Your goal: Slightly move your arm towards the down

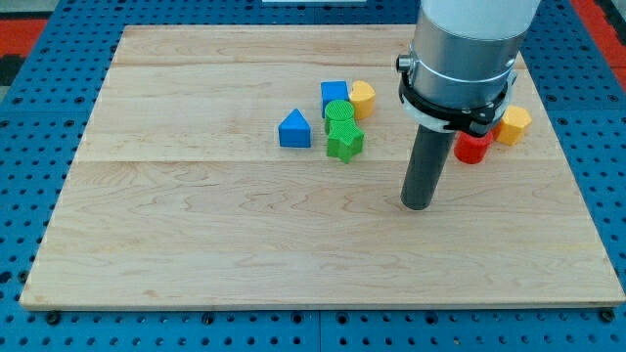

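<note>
My tip (pixel 418 203) rests on the desk (pixel 196 244), touching nothing; green star block (pixel 344 143) up-left, red block (pixel 473 148) up-right. No pincer fitted.

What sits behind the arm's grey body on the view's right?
A red block and an orange block show partly behind the arm; their hidden sides and the red block's shape cannot be seen. My tip rests below-left of them.

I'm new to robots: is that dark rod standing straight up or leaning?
Upright, as far as this view shows: the rod runs straight down to my tip on the wooden board, apart from all blocks.
</note>
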Controlling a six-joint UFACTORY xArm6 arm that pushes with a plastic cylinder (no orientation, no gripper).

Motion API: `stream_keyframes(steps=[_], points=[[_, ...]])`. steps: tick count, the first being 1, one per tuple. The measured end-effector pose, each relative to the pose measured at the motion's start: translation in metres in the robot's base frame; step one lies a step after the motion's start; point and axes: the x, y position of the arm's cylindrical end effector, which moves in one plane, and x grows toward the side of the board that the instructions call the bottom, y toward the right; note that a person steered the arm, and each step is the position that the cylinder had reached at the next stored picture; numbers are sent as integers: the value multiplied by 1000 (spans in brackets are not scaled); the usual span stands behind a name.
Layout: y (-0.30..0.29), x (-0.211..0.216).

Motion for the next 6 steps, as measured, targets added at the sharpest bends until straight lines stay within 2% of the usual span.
stream_keyframes(steps=[6], points=[[-1,8]])
